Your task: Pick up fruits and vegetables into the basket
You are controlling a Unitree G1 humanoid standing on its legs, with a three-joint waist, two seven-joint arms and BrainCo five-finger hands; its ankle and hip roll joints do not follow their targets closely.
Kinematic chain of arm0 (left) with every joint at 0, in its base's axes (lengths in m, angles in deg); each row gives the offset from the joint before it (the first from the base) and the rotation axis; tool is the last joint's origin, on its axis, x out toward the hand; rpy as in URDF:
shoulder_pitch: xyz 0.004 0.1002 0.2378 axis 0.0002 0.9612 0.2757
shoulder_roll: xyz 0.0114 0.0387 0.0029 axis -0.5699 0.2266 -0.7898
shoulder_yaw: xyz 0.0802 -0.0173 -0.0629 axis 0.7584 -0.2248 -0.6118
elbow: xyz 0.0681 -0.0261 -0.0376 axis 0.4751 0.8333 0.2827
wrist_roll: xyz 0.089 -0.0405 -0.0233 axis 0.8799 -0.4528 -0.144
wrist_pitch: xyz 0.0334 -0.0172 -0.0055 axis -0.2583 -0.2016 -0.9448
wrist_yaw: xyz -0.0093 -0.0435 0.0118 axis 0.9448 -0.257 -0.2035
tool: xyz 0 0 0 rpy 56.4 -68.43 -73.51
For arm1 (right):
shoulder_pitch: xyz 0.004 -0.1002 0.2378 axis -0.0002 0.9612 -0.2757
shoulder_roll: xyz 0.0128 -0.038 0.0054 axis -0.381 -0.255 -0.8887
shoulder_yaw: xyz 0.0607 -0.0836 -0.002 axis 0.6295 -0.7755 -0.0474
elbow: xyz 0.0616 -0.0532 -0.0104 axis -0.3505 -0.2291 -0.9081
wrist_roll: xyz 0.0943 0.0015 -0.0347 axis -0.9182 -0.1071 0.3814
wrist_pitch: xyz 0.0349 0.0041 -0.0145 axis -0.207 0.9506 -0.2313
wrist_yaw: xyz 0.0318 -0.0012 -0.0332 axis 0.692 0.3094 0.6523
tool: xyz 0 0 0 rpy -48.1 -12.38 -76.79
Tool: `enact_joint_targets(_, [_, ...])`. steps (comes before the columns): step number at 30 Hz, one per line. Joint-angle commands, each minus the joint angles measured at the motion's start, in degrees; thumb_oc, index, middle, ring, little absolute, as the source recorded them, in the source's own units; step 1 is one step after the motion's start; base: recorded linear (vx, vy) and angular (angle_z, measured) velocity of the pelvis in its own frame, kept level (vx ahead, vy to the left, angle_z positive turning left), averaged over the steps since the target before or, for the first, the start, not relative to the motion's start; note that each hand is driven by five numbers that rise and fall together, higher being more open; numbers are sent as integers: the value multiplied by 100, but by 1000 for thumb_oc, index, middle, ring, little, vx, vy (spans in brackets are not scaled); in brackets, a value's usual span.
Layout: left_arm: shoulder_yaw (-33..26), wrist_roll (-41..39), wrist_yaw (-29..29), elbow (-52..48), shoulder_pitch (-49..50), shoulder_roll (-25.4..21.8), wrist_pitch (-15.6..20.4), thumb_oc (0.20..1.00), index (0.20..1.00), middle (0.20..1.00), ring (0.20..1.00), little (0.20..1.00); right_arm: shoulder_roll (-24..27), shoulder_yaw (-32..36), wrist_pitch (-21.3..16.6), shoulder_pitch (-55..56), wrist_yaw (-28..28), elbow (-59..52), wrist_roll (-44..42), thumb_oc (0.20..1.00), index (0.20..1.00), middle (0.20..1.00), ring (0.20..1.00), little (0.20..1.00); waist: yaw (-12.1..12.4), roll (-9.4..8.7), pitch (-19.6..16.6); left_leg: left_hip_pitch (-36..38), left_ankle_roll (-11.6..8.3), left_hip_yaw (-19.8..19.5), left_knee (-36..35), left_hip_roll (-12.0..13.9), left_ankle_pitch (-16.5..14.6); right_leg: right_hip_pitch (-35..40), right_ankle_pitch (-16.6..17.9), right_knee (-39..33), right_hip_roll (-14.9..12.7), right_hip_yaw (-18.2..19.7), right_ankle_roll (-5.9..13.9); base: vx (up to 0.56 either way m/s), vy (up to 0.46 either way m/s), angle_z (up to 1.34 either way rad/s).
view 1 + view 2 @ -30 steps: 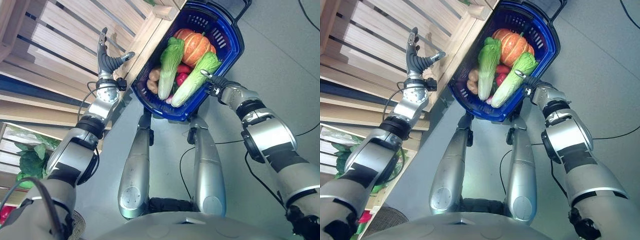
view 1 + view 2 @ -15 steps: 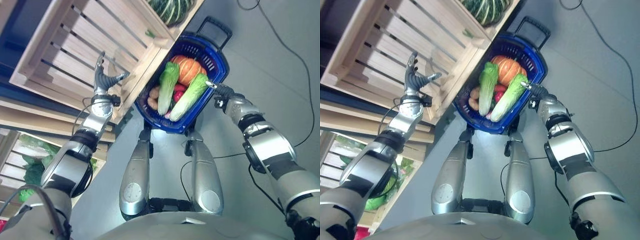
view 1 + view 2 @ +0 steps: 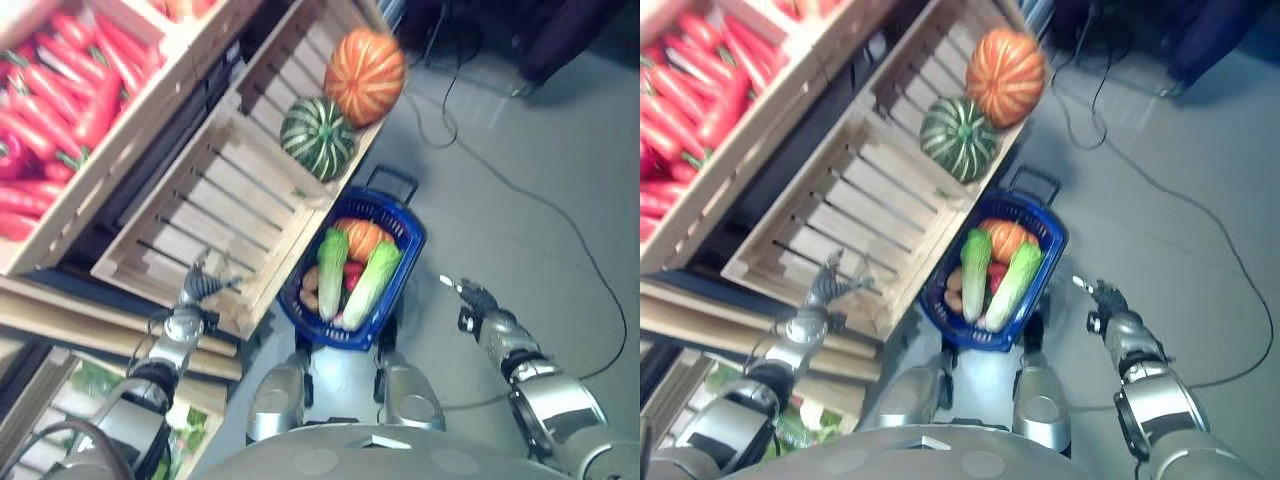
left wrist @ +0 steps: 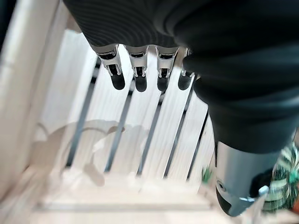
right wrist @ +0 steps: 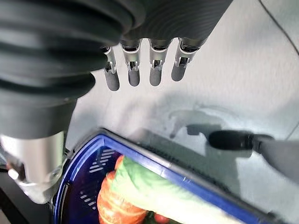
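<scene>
Head stereo pair looks down — both share blue basket (image 3: 352, 285); wrist cameras close along fingers — crate slats, floor.

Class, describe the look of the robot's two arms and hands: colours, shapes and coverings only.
Both arms are silver-grey, built of rounded segments with dark bands at the joints. The left hand and the right hand each wear a dark ribbed cover, with a row of silver fingers ending in dark rounded tips.

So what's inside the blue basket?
The blue basket holds two leafy green cabbages, an orange pumpkin, something red between the cabbages and brownish pieces at one side. Whatever lies beneath them is covered.
</scene>
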Motion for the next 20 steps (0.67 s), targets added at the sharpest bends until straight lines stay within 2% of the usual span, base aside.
enact_joint_targets(1, [-9,373,528,724,103,145,-17,1000,1000,1000,1000,1000,-192,80,-36,276,-15,365,515,1000,1000,1000,1000,1000,2,-190,-603,-112,-27,229,31,-149,-301,170,-384,236,-97,-114,388,156,-3,8])
enact_joint_targets(5, [-65,401,1026,1148,360,300,-142,1000,1000,1000,1000,1000,-326,133,170,533,4,513,757,1000,1000,1000,1000,1000,-27,-225,-783,120,-26,310,31,-110,-414,404,-411,149,-130,-155,425,91,4,-2])
enact_joint_targets(7, [-169,328,1243,1294,479,372,-381,1000,1000,1000,1000,1000,-393,180,222,677,92,609,1006,1000,1000,1000,1000,1000,-44,-252,-844,237,-16,369,31,-100,-482,514,-436,128,-155,-171,447,64,11,0])
enact_joint_targets(10, [-221,561,1494,1427,553,384,-544,1000,1000,1000,1000,1000,-449,153,358,802,224,686,1184,1000,1000,1000,1000,1000,-69,-278,-882,343,-11,420,31,-81,-543,592,-459,128,-183,-191,465,46,13,-1])
enact_joint_targets(20, [-147,441,1573,1426,549,442,-651,1000,1000,1000,1000,1000,-583,29,722,905,358,784,1575,1000,1000,1000,1000,1000,-131,-291,-919,596,53,444,31,-64,-705,765,-519,129,-220,-104,493,30,21,-5])
